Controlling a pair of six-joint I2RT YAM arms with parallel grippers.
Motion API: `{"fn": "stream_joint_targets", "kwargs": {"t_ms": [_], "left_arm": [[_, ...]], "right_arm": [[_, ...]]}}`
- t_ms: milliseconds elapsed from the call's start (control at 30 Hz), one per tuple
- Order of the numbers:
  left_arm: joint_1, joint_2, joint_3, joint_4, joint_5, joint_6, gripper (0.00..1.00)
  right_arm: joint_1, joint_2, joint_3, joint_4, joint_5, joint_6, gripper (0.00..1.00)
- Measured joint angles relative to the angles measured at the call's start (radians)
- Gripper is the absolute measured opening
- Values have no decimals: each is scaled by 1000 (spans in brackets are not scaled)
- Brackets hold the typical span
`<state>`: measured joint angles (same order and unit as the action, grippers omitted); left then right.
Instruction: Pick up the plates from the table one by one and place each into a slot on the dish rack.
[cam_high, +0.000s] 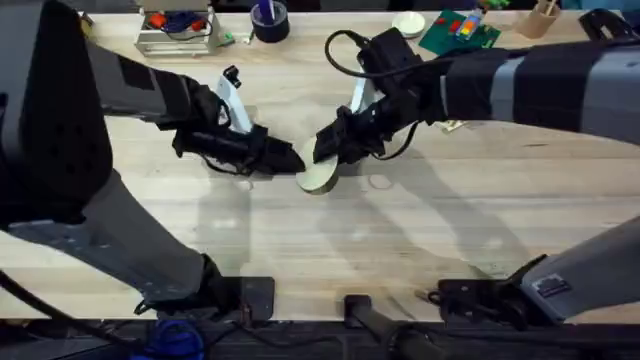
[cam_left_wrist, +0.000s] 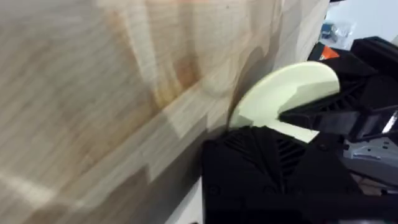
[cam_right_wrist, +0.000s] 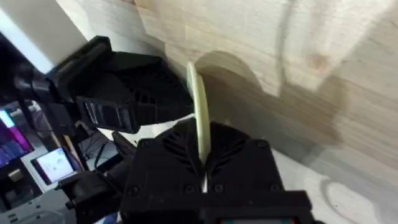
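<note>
Overhead: both arms reach in to the middle of the table (cam_high: 420, 230). The left gripper (cam_high: 290, 160) and right gripper (cam_high: 325, 148) meet nose to nose over a cream-yellow plate (cam_high: 320, 178), which sits mid-table with its lower edge sticking out below the black fingers. Back edge of the table carries clutter — a wire-framed tray (cam_high: 178, 32), a dark round tub (cam_high: 270, 22), a small white dish (cam_high: 408, 24) and a green board with coloured blocks (cam_high: 458, 32).

Left wrist: the left gripper (cam_left_wrist: 267, 155) has its black ribbed fingers (cam_left_wrist: 261, 162) lying against the plate's near edge. The plate (cam_left_wrist: 280, 93) is tilted up off the wood, face toward this camera. The right gripper (cam_left_wrist: 323, 118) comes in from the far side, one finger across the plate's face. The left fingers are shut and just touching the plate, not clamped on it.

Right wrist: the plate (cam_right_wrist: 199, 118) is seen edge-on, standing upright, its rim dropping into the narrow gap between the right gripper's (cam_right_wrist: 204, 152) two black fingers — closed on it. The left gripper (cam_right_wrist: 163, 102) presses in from the other side, its tip at the plate's face.
</note>
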<state>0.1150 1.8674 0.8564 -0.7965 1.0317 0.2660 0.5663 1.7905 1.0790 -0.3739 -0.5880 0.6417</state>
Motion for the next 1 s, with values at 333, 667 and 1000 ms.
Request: {"fn": "stream_joint_targets", "kwargs": {"t_ms": [333, 667, 1000], "left_arm": [[-6, 18, 117, -236, -101, 136, 42], [-6, -243, 172, -313, -195, 145, 42], [-6, -633, 172, -365, -349, 24, 41]], "right_arm": [[-13, -49, 0, -127, 18, -90, 32], [-51, -193, 81, -497, 233, -248, 31], [-51, -373, 225, -758, 490, -359, 31]]}}
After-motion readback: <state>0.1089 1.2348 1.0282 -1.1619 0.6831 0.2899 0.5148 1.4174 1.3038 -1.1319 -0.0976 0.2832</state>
